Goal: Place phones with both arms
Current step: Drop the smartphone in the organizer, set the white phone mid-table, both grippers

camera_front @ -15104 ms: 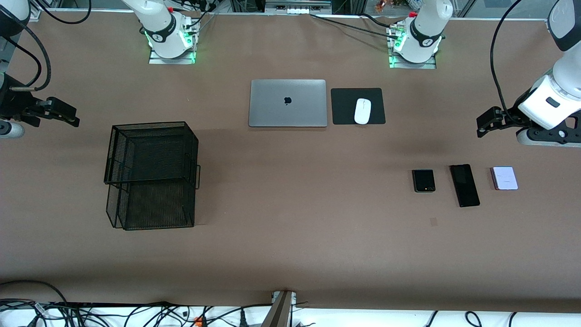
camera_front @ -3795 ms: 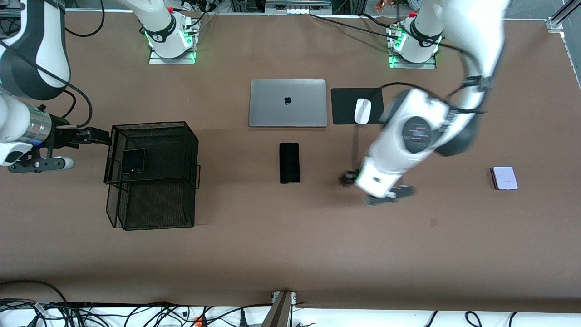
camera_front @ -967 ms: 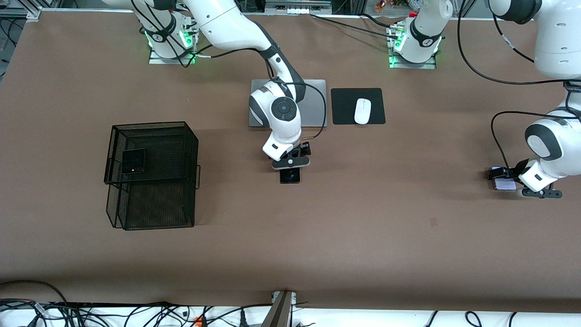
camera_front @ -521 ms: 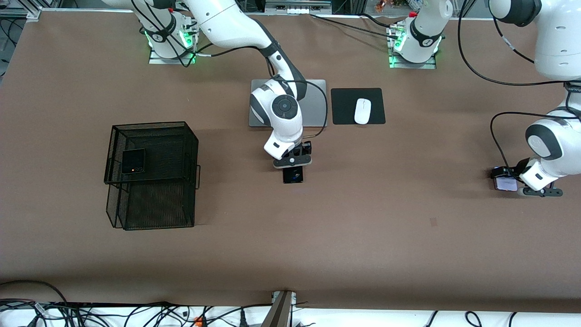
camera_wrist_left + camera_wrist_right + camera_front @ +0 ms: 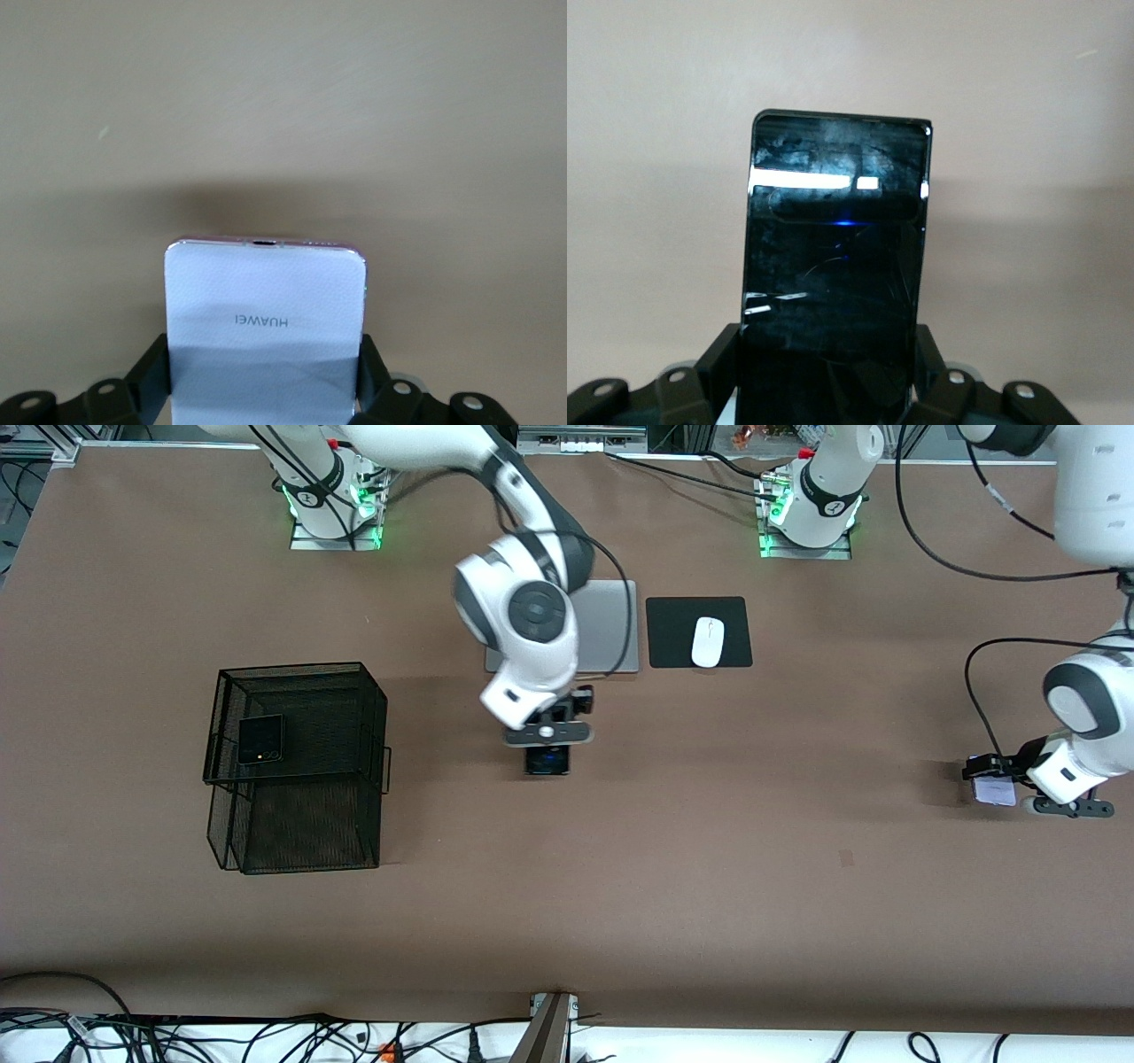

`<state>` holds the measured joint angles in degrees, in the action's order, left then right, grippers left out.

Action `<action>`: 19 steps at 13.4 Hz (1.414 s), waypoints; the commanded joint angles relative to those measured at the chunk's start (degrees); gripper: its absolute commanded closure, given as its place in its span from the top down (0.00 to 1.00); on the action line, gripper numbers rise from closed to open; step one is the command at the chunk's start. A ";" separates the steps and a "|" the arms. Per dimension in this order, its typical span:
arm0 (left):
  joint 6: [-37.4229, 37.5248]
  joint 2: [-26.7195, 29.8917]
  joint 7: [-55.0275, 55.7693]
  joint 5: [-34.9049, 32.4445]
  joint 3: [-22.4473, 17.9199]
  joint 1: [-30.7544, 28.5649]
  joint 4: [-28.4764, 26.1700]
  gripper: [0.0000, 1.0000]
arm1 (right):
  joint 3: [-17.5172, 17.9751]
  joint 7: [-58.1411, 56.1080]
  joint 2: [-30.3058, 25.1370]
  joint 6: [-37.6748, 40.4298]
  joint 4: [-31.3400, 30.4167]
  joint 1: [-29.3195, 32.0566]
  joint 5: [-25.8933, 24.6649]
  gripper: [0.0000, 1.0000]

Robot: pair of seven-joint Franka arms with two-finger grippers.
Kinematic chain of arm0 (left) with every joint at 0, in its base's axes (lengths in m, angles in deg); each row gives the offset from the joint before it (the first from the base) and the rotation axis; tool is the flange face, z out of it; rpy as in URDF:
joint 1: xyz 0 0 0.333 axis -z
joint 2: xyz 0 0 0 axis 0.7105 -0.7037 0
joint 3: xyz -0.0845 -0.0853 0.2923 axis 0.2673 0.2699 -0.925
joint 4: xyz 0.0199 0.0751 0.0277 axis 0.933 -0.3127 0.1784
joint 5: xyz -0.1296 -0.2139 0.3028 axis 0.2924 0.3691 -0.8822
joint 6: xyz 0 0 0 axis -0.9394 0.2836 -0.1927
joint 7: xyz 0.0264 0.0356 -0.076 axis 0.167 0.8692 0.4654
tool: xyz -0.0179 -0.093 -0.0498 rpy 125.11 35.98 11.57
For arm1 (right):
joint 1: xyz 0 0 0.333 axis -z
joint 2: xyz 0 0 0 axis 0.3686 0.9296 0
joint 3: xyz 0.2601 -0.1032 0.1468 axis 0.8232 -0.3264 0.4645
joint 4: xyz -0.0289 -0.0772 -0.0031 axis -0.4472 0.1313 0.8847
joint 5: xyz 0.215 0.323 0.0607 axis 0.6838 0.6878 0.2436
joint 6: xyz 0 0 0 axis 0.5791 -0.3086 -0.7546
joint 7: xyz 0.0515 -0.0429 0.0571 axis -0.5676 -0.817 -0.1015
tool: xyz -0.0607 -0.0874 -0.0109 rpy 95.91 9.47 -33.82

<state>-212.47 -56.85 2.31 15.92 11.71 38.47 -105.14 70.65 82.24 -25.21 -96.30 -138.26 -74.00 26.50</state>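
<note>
- Since half a second earlier, front view: both grippers have risen with their phones. The right gripper hangs over the bare table just beside the silver laptop, jaws clamped on the long slim black phone, which has shifted toward the right arm's end of the table.
- Front view, left arm's end of the table: the left gripper holds the pale lilac-white phone between its jaws, over bare table well apart from the mouse on its black pad.
- Front view, right arm's end of the table: the small black folded phone lies on the upper tier of the black wire basket.
- Left wrist view: the pale lilac-white phone stands out from the left gripper, one black finger pressed to each long edge; its shadow falls on the table below.
- Right wrist view: the long slim black phone, glossy and scratched, is pinched at both long edges by the right gripper above the table.
</note>
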 commanded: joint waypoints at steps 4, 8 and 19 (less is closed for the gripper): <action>20.30 4.02 13.19 -1.27 7.05 3.37 11.67 0.28 | -10.49 -14.79 -17.47 13.39 -11.60 4.29 0.89 0.00; 20.76 5.87 27.69 -8.83 19.78 3.90 13.44 0.28 | -19.99 -28.59 -27.43 6.65 -28.13 4.21 -1.04 0.00; 3.82 -3.61 63.91 -9.19 33.35 22.60 12.82 0.27 | -22.30 -38.03 -23.49 -14.20 -45.31 4.29 0.10 0.24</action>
<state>-205.15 -58.47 61.07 8.17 44.73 58.27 -92.79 48.55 44.88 -48.93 -109.34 -183.46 -69.51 26.25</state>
